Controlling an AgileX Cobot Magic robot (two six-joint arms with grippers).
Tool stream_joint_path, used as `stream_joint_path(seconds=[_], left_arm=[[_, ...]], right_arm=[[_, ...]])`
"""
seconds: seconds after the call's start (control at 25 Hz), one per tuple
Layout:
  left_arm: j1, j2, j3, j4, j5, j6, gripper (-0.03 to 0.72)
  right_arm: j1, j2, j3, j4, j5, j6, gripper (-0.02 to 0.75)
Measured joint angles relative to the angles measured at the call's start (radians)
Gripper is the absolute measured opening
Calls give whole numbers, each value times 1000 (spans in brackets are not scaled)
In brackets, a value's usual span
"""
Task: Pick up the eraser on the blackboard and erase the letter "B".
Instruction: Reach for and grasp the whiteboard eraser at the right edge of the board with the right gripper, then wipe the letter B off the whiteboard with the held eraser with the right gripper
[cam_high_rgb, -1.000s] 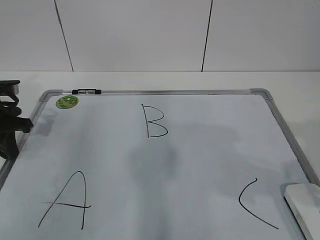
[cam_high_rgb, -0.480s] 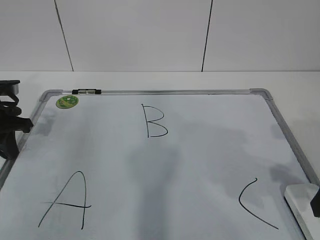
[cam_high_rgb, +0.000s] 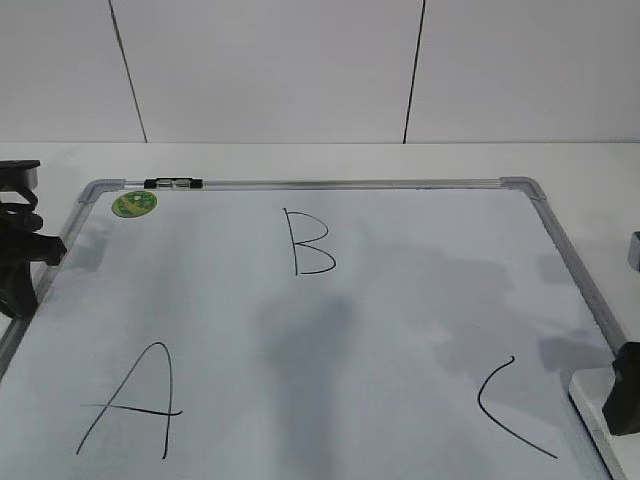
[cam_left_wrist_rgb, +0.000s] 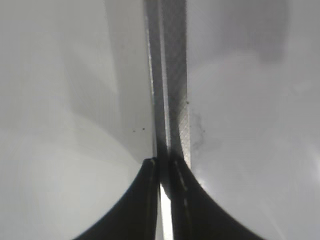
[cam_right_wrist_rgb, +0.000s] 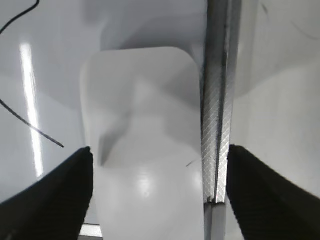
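Right gripper (cam_high_rgb: 626, 400) now enters exterior view at 4 o'clock, dark finger covering much of the eraser (cam_high_rgb: 592, 392). Wrist view: jaws spread, straddling eraser (cam_right_wrist_rgb: 145, 145). Its shadow lies darker on the whiteboard (cam_high_rgb: 400, 300) near that edge.

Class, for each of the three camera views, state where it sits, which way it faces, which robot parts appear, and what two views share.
Exterior: in front, slanting down at the white dry-erase board with silver-grey frame; both grippers at the edges.
Left wrist: looks down past the shut left gripper at the frame.
Right wrist: looks down between the open right gripper onto the white rounded plastic eraser.
Shared: exterior and right wrist both show the eraser.
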Motion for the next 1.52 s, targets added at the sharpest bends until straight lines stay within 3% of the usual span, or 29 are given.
stream_joint_path(seconds=[0.84, 1.08, 1.52], left_arm=[[0, 0, 0, 0, -2, 0, 25], [0, 0, 0, 0, -2, 0, 25], [0, 0, 0, -3, -5, 0, 24]], right_arm=[[45, 152, 0, 6, -31, -2, 636], [45, 152, 0, 0, -23, -4, 548], [45, 152, -2, 0, 1, -4, 530]])
